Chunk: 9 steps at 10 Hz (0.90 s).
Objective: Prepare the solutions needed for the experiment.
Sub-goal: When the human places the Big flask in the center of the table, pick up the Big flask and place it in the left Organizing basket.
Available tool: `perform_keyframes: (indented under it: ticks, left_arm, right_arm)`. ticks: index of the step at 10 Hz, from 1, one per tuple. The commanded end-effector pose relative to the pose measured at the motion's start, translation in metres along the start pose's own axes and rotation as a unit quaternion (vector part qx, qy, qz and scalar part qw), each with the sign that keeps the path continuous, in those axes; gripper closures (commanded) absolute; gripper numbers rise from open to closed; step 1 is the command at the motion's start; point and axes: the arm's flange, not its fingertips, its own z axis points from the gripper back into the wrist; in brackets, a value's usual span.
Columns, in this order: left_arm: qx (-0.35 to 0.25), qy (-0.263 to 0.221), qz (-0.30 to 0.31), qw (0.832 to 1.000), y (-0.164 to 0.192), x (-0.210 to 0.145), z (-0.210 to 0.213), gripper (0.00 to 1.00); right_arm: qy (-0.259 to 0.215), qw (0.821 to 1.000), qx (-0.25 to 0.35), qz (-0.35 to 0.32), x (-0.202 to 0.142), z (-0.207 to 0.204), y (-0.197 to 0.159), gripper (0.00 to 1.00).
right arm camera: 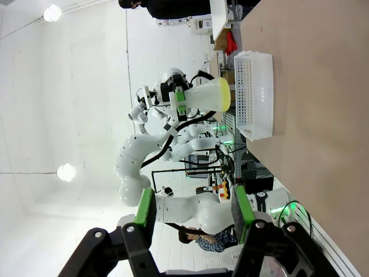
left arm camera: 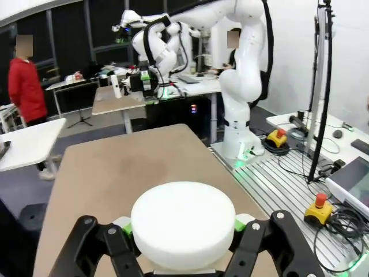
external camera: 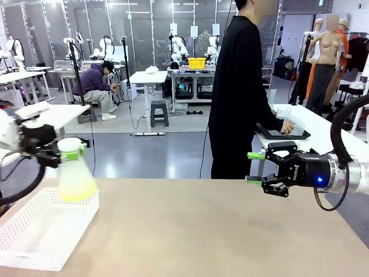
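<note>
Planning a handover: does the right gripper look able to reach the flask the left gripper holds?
Probably yes: the right gripper is open, and bare tabletop lies between it and the flask, held above the basket by the left gripper.

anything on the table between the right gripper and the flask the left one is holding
Nothing: in the front view the tabletop is bare between the open right gripper and the flask gripped by the left gripper, above the white basket.

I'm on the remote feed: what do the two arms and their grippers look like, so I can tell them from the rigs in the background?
Both arms are glossy white with rounded joints. The right gripper is a black two-finger unit with green pads, a white maker's mark, a small blue light and a black cable looping off the wrist. The left gripper is the same black with green pads and a black cable.
</note>
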Motion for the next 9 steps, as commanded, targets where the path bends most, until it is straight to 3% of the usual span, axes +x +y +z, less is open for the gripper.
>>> perform_keyframes:
  ticks: [1, 5, 9]
  left_arm:
    - [0.034, -0.03, -0.02, 0.999, -0.038, -0.003, 0.018, 0.9]
    - [0.091, -0.074, -0.012, 0.993, -0.07, -0.042, 0.06, 0.9]
    - [0.12, -0.055, 0.007, 0.991, -0.067, -0.075, 0.076, 0.9]
  right_arm:
    - [-0.003, 1.0, 0.008, 0.001, -0.005, -0.002, 0.0, 0.33]
    - [-0.003, 1.0, 0.008, 0.001, -0.005, -0.002, 0.0, 0.33]
    - [-0.003, 1.0, 0.008, 0.001, -0.005, -0.002, 0.0, 0.33]
